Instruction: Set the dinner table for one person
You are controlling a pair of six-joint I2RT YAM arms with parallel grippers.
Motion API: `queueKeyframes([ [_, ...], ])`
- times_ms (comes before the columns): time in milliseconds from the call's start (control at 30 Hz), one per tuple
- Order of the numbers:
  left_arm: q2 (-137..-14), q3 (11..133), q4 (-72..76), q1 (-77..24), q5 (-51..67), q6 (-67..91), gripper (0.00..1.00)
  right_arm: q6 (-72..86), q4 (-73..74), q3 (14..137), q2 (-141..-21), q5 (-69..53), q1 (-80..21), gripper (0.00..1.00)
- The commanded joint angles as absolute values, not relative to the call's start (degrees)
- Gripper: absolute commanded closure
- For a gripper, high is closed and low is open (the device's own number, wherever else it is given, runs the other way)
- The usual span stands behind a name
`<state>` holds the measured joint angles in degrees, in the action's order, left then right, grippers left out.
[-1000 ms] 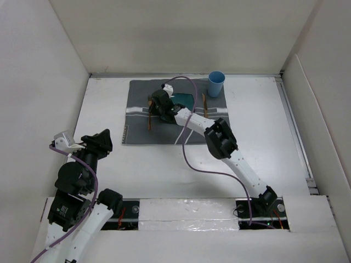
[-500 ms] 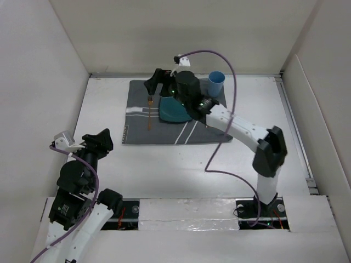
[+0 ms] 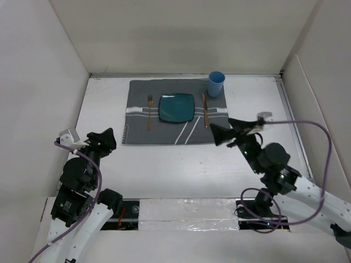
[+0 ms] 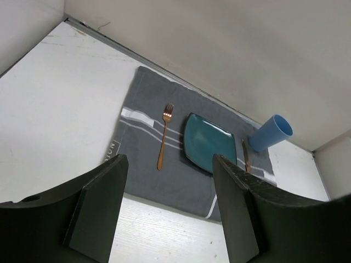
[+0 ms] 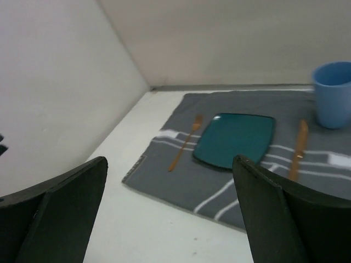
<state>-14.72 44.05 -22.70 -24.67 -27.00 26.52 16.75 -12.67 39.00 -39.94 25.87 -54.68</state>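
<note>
Top external: dinner table (image 3: 258, 109), cup (image 3: 216, 83) on placemat (image 3: 164, 131).

Both fingers (image 4: 93, 213) of my left gripper (image 4: 170, 159) run off the bottom edge of my left wrist view. The one at 5 o'clock hides the placemat's (image 4: 142, 170) near right corner and meets the knife's (image 4: 245, 155) lower end. The lettering on the placemat's 9 o'clock edge is too small to read.

My right wrist view is soft. The cup (image 5: 333, 93) is cut at 3 o'clock, and my right gripper (image 5: 169, 160) covers the placemat's near corner.

From above, my right arm (image 3: 312, 197) leaves the frame at 4 o'clock.
</note>
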Motion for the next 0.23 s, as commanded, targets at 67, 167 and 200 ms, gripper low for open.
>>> queueKeyframes([
  [67,-13.9,42.7,-18.6,-24.8,-24.5,24.3,0.42,20.6,-8.0,28.5,-25.5,40.3,-52.7,0.0],
  [167,-14.0,42.5,-18.0,-24.8,-23.7,23.9,0.37,21.8,-7.2,28.1,-24.9,37.3,-51.1,0.0],
  [200,-14.0,42.6,-17.8,-24.8,-23.5,23.8,0.35,21.8,-6.9,28.5,-25.3,36.4,-50.5,0.0],
])
